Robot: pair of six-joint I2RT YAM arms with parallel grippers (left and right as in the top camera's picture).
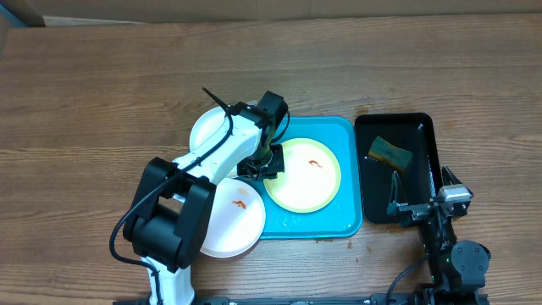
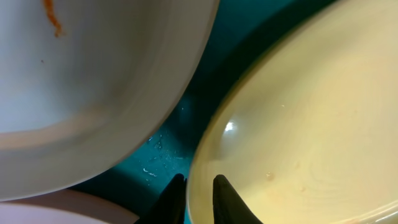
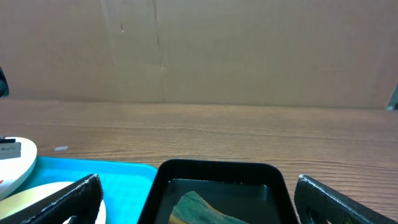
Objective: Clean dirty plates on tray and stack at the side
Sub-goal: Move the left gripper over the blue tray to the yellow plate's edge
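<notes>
On the turquoise tray lies a pale yellow-green plate with an orange-red smear. My left gripper is at its left rim. In the left wrist view the gripper straddles that rim, one finger on the tray side and one on the plate, closing on it. A white plate with a smear overhangs the tray's front left corner. A second white plate lies behind the left arm, partly hidden. My right gripper stands open at the black tray's front edge, holding nothing.
To the right of the turquoise tray, a narrow black tray holds a green-and-yellow sponge. In the right wrist view the sponge lies just ahead of the open fingers. Bare wooden table surrounds both trays.
</notes>
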